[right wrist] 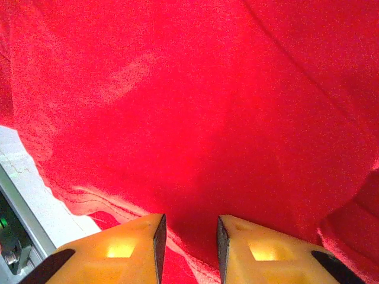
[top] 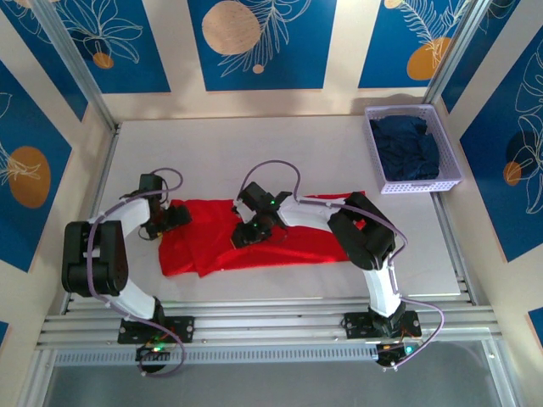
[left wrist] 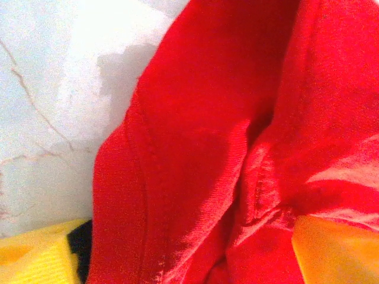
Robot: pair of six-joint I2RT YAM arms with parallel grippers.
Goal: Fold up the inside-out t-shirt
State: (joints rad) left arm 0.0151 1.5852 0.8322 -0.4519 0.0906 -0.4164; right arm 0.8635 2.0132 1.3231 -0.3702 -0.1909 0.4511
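Both arms sat on the t-shirt (top: 297,250), mid-frame.
Your left gripper (left wrist: 183,251) gaped, cloth between; right gripper (right wrist: 189,228) nearly together, grip unclear.

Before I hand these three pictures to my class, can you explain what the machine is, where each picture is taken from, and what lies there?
Two robot arms stand at the near edge of a table. The wide picture looks down from above; the other two come from wrist cameras, their yellow fingers showing. A red t-shirt lies folded into a long strip; a basket of dark cloth sits far right. The left gripper is open at the shirt's left edge; the right gripper is over its middle, grip unclear.
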